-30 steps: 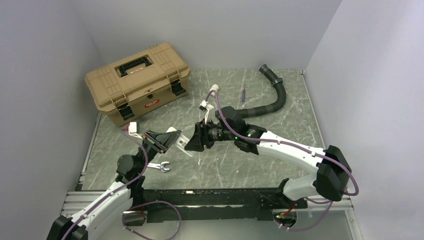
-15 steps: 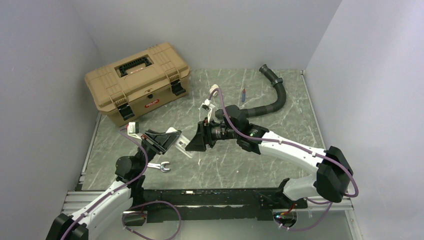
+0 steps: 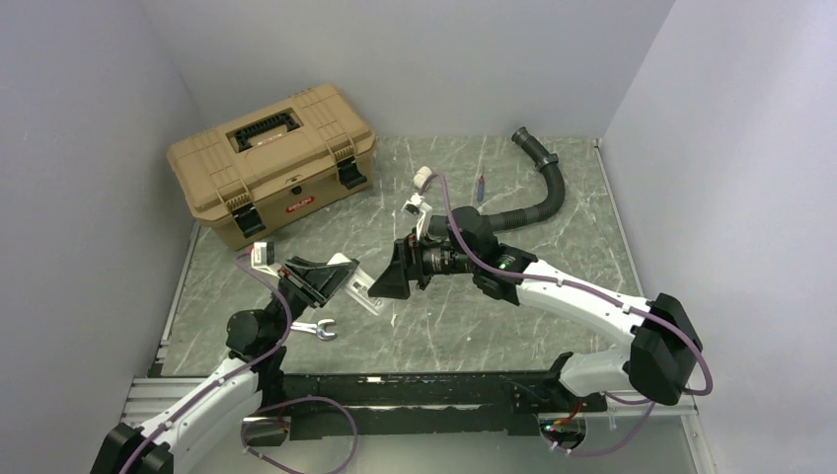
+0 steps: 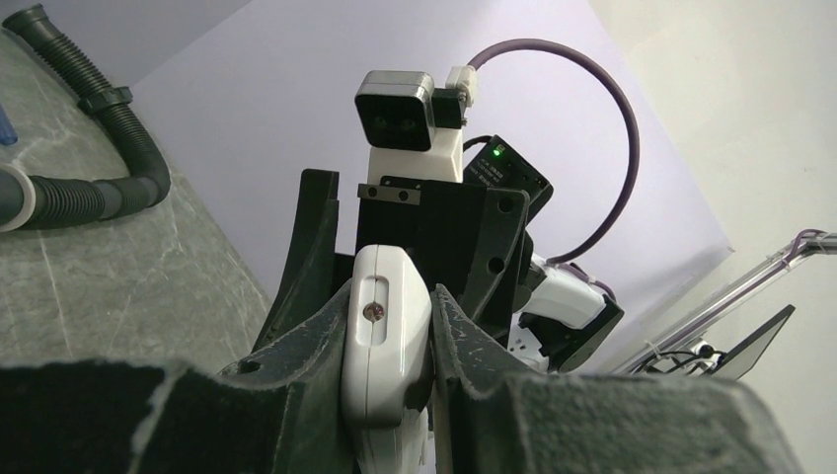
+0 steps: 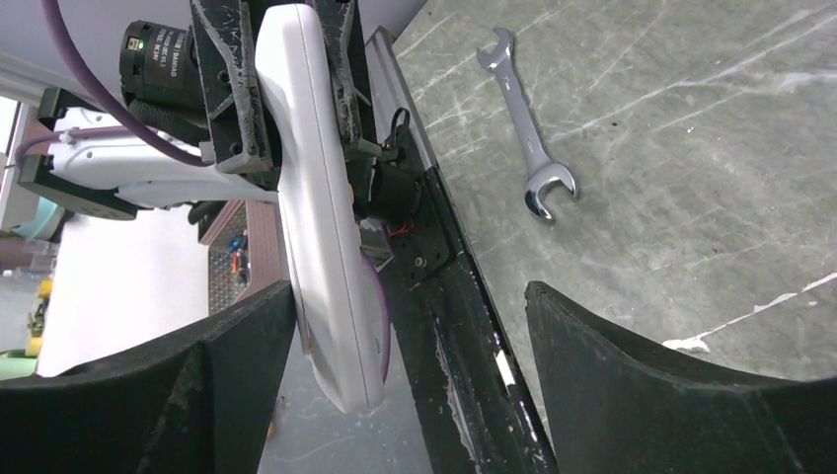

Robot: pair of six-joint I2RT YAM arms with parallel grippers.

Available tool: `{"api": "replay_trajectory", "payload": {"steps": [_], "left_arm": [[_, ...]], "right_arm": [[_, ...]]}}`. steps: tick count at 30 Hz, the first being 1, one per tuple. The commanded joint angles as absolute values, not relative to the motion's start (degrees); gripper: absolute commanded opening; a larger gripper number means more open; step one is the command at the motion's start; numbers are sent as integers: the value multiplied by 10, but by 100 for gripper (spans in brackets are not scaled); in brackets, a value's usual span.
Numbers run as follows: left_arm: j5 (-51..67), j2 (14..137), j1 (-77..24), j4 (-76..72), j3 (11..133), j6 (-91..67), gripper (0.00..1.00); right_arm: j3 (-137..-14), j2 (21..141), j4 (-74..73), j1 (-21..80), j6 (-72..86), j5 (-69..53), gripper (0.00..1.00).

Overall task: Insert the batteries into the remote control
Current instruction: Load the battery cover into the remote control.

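Observation:
The white remote control [image 3: 361, 287] is held off the table between the two arms, with my left gripper [image 3: 334, 280] shut on it. In the left wrist view its rounded end [image 4: 387, 331] is squeezed between both pads. My right gripper [image 3: 383, 284] faces it, open. In the right wrist view the remote control [image 5: 321, 207] hangs close beside the left finger [image 5: 237, 365], and there is a wide gap to the other finger [image 5: 632, 365]. No batteries show in any view.
A silver wrench [image 3: 317, 329] lies on the table under the left arm. A tan toolbox [image 3: 266, 158] stands at the back left. A black corrugated hose [image 3: 541, 190], a white pipe fitting [image 3: 423, 176] and a thin red-and-blue stick [image 3: 481, 186] lie at the back.
My right gripper's jaws have spread wider around the remote's end, and its wrist has shifted slightly right. The left arm and the remote have stayed put.

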State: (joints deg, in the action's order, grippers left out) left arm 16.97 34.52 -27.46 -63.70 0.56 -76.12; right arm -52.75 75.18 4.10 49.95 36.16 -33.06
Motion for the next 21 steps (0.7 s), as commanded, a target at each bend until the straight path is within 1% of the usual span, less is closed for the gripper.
{"api": "replay_trajectory", "payload": {"steps": [1,11,17,21], "left_arm": [[198,322,-280,-652,-9,-767,0],[226,337,-280,-673,-4,-765,0],[237,355,-280,-699,12,-772,0],[231,352,-280,-664,16,-772,0]], "right_arm": [[-522,725,76,489,341,-321,88],[-516,714,110,486,326,-394,91],[-516,705,108,485,318,-402,91],[-510,702,110,486,320,-401,91]]}}
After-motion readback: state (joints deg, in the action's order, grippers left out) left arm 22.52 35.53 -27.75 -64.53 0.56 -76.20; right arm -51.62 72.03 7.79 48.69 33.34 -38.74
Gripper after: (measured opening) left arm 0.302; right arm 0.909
